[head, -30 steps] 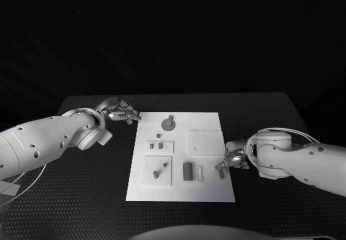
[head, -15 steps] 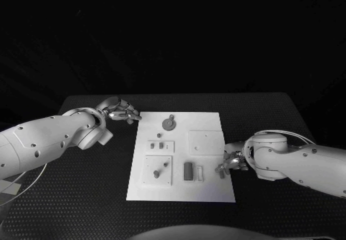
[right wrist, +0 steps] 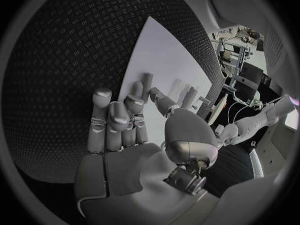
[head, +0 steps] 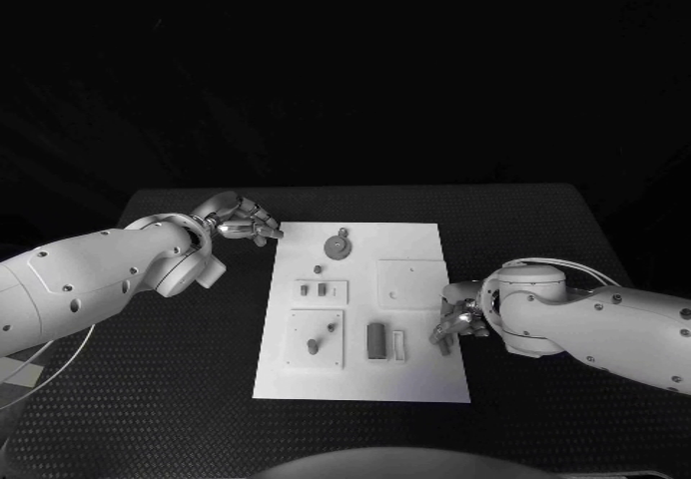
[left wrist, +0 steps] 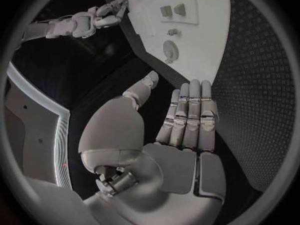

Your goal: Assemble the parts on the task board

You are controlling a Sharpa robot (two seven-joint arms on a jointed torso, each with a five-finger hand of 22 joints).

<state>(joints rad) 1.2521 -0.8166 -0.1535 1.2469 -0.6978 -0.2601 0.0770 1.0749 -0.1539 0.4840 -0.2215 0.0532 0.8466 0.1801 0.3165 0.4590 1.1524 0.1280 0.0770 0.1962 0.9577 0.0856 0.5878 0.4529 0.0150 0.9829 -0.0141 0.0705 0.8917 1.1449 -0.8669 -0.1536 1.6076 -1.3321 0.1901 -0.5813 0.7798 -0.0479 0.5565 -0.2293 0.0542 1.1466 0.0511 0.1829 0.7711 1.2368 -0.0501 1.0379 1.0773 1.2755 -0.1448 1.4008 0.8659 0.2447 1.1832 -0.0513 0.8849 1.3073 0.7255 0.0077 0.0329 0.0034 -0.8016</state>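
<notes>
The white task board (head: 417,384) lies mid-table, also seen as the board (left wrist: 206,50) and the board (right wrist: 159,50). On it are a round disc (head: 336,246), a two-slot block (head: 320,291), a peg block (head: 315,339), a dark bar (head: 374,340) and a square plate (head: 410,284). My right hand (head: 461,319) hovers over the board's right edge. Its thumb and a finger pinch a small grey part (right wrist: 148,80), which pokes out below the hand as a dark part (head: 440,345). My left hand (head: 242,222) sits off the board's far left corner, its fingers (left wrist: 187,115) straight and holding nothing.
Black textured table (head: 173,369) surrounds the board on all sides, with wide bare strips to the left and right. The disc (left wrist: 170,50) is the part nearest my left hand. My right arm (left wrist: 69,25) shows across the board in the left wrist view.
My right hand and forearm have edged slightly left, further over the board's right edge, with the small part in the fingers. The left arm has stayed put.
</notes>
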